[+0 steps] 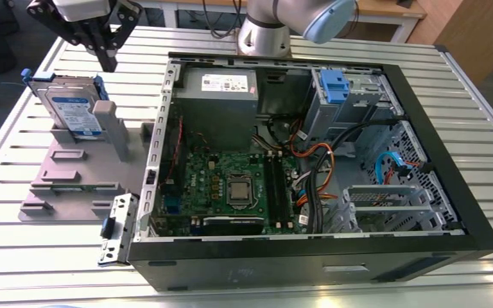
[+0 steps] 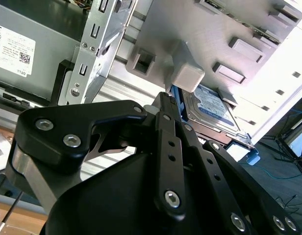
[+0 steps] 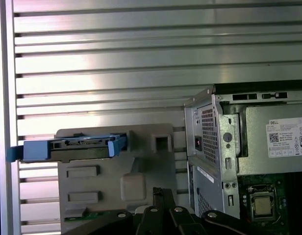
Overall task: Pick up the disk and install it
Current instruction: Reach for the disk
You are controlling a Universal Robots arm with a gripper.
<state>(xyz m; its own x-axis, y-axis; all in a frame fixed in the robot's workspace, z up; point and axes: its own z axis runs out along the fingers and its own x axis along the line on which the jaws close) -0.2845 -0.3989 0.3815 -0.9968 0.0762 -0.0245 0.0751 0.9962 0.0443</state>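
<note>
The gripper (image 1: 108,62) hangs just above the disk (image 1: 75,110), its fingers apparently pressed together on nothing, though the angle is poor. The disk stands on edge in a grey holder (image 1: 67,176), below the tips and apart from them. It is likely stiff, fairly heavy and shock-sensitive. Best pinched across its flat faces near the upper edge, not by the blue rails (image 1: 27,76).

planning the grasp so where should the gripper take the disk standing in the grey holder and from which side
Probably best to take the disk by its free upper part, pinching across the two broad faces and coming straight down from above. It stands on edge in the grey holder, lower end seated, top edge exposed.
</note>
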